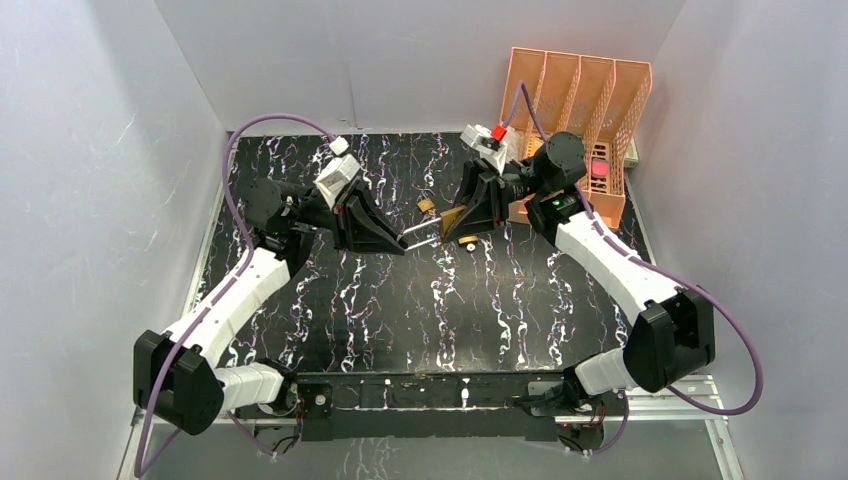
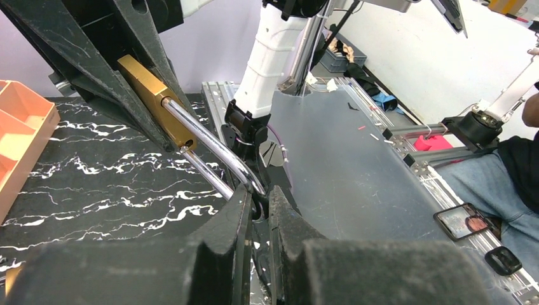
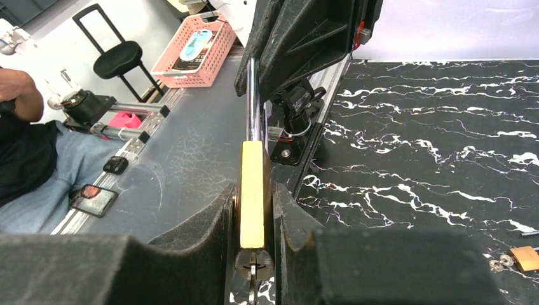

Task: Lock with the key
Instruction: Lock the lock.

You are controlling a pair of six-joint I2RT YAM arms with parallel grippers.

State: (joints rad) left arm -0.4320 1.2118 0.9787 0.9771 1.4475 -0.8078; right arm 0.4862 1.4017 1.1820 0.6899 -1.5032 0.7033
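Observation:
A large brass padlock [image 1: 452, 220] is held in the air between my two grippers above the middle of the black marble table [image 1: 400, 310]. My right gripper [image 1: 462, 218] is shut on its brass body [image 3: 253, 184]. A black-headed key [image 3: 253, 262] sticks out of the body's lower end, between my right fingers. My left gripper [image 1: 408, 238] is shut on the bend of the chrome shackle [image 2: 210, 143]. In the left wrist view the brass body [image 2: 152, 95] sits between the right gripper's black fingers, and both shackle legs run up to it.
A small brass padlock [image 1: 427, 205] lies on the table just behind the grippers; it also shows in the right wrist view [image 3: 525, 257] with a key ring beside it. A small brass-coloured object [image 1: 468, 245] lies under the right gripper. An orange file rack [image 1: 575, 110] stands at the back right.

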